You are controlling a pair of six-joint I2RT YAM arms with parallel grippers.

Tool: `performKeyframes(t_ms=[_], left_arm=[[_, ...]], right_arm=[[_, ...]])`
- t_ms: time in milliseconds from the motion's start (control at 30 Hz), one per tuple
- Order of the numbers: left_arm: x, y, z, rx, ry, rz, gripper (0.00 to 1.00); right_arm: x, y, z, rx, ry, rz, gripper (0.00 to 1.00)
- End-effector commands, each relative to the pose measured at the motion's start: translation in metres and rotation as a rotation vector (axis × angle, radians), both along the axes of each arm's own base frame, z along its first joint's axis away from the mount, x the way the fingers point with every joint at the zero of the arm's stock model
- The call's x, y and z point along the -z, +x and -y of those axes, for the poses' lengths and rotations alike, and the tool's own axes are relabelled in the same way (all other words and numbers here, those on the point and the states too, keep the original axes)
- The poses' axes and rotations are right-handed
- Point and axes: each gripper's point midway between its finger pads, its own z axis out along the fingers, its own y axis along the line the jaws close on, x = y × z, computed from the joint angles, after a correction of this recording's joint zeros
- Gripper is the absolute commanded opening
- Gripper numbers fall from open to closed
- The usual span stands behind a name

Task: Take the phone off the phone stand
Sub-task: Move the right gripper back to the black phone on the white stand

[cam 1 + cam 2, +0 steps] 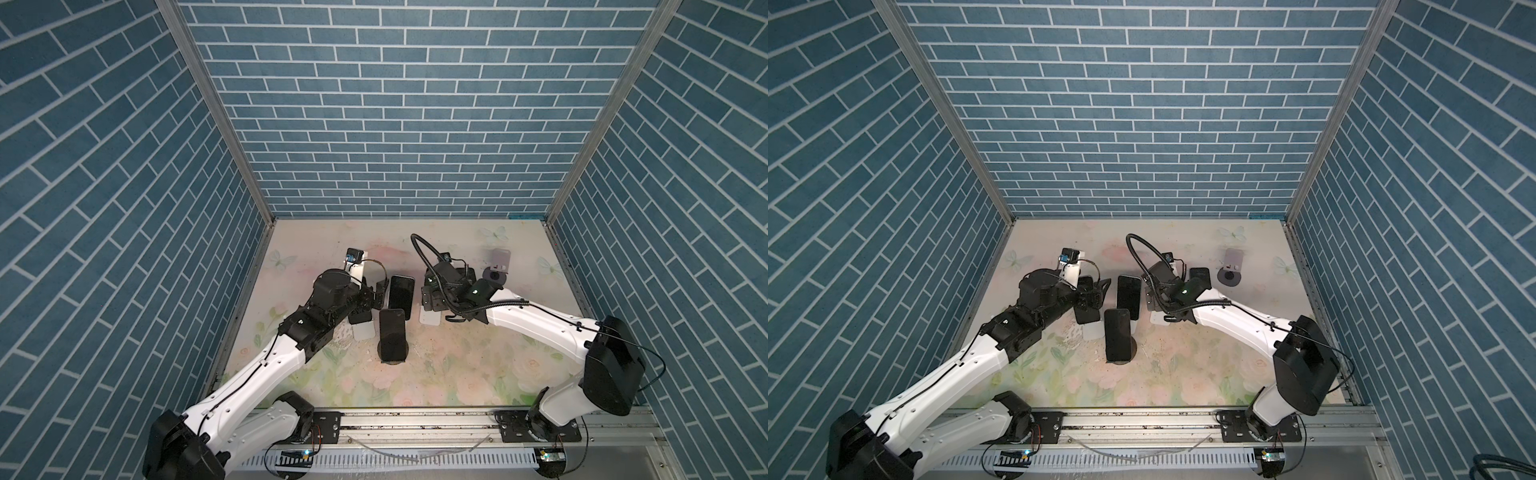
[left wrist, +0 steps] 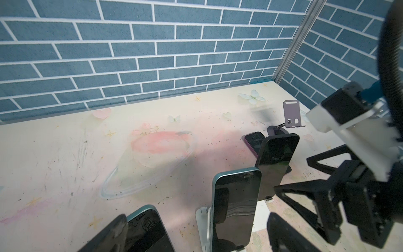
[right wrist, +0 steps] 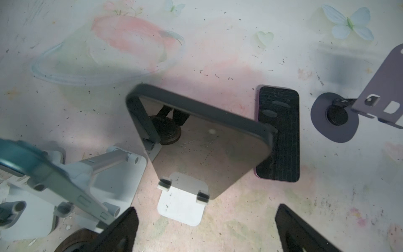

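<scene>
Two claws here, both spread about as wide as they go and pinching nothing. The right gripper (image 3: 206, 207) hangs just over the grey-cased phone (image 3: 207, 157), which leans back on a small white stand (image 3: 181, 211) with its bottom edge hooked in two little lips. The black triangular fingers (image 3: 122, 229) sit either side of the stand's foot, clear of the phone as far as I can see. The left gripper (image 2: 197, 216) is by a teal phone (image 2: 148, 231), and I can't tell if a finger brushes it.

Counting outward, I get five phones and five stands. Four phones are propped up:
- the two above
- a teal-edged phone (image 2: 235, 207) on a white hinged stand (image 3: 113, 161) between the arms
- a dark phone (image 1: 392, 334) on a dark round-footed stand (image 1: 1133, 348) towards the table's front

The fifth, a purple phone (image 3: 278, 133), lies flat on the table (image 1: 457, 374) just beside the empty purple stand (image 3: 383, 83), which is a thin flat plate on a round foot. The screens are glossy black, and the floral tabletop is scuffed and speckled.
</scene>
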Motion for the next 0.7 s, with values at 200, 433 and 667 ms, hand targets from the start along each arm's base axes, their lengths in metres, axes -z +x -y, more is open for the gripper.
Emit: performKeyframes(t_ms=[200, 433, 667], left_arm=[[-0.007, -0.004, -0.005, -0.004, -0.002, 0.024, 1.0], [-0.004, -0.004, -0.006, -0.004, 0.007, 0.022, 1.0], [-0.003, -0.004, -0.006, -0.005, 0.013, 0.023, 1.0]], right_arm=[[-0.006, 0.017, -0.014, 0.102, 0.077, 0.093, 0.99], [0.0, 0.023, -0.009, 0.147, 0.067, 0.121, 0.99], [0.007, 0.027, -0.012, 0.17, 0.085, 0.135, 0.97]])
